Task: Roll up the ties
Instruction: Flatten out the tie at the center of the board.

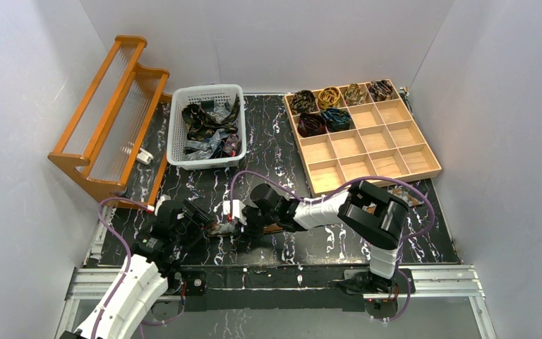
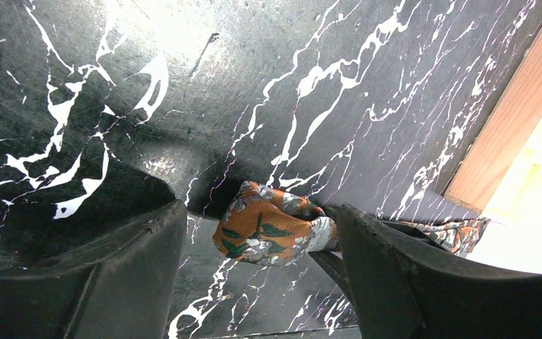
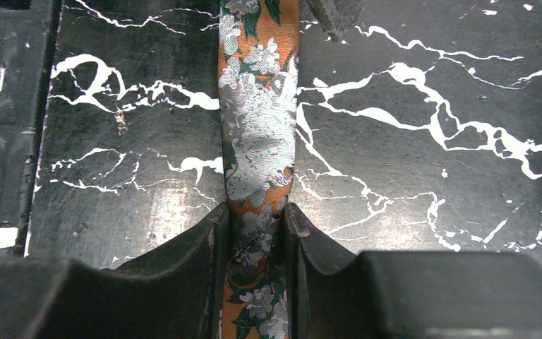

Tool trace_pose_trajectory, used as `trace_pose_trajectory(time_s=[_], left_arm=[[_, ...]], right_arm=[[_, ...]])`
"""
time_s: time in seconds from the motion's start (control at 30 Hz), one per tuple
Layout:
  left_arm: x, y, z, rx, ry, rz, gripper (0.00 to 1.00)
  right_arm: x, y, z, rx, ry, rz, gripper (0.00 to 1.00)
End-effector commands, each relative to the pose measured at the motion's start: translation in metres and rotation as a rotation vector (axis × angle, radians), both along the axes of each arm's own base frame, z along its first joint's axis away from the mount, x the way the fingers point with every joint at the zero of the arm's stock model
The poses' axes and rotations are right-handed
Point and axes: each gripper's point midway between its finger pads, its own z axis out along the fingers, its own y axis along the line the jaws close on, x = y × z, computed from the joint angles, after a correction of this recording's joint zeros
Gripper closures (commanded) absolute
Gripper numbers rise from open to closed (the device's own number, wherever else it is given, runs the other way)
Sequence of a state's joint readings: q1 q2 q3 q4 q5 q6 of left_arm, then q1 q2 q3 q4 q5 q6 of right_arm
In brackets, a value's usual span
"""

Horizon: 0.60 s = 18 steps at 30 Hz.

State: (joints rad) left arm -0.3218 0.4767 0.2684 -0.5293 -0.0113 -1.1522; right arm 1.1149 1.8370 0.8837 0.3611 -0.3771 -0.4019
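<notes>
An orange tie [image 3: 257,120] with grey-white flowers and green leaves lies flat on the black marbled table [image 1: 275,148]. My right gripper [image 3: 256,220] is shut on the strip, and the cloth is pinched narrow between its fingers [image 3: 212,244]. The tie's folded end [image 2: 272,227] sits between the jaws of my left gripper [image 2: 259,212], which is open. That end touches the right finger [image 2: 388,268] and stands apart from the other. From above, the two grippers [image 1: 199,217] [image 1: 245,219] face each other over the tie [image 1: 220,227] near the front edge.
A white basket [image 1: 178,123] of loose ties stands at the back. To its right, a wooden compartment tray [image 1: 367,141] holds several coiled ties [image 1: 328,106] in its far cells. A wooden rack [image 1: 109,120] leans at the left. White walls enclose the table.
</notes>
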Motion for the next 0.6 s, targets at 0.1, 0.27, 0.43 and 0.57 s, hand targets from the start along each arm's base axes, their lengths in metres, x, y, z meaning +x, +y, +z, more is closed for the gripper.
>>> trace_pose_trajectory(time_s=[0.1, 0.27, 0.43, 0.57], left_arm=[[0.004, -0.001, -0.001, 0.026, -0.009, -0.045, 0.28], [0.005, -0.001, -0.003, 0.035, -0.011, -0.056, 0.27], [0.007, -0.001, -0.004, 0.029, -0.032, -0.05, 0.27], [0.014, -0.002, 0.0, 0.034, -0.082, -0.061, 0.3]], right_arm=[[0.026, -0.011, -0.001, -0.012, -0.097, -0.15, 0.63], [0.022, -0.003, 0.006, 0.013, -0.039, -0.166, 0.41], [0.038, 0.008, 0.052, 0.091, 0.043, -0.335, 0.17], [0.054, -0.003, 0.085, 0.163, 0.095, -0.534, 0.03]])
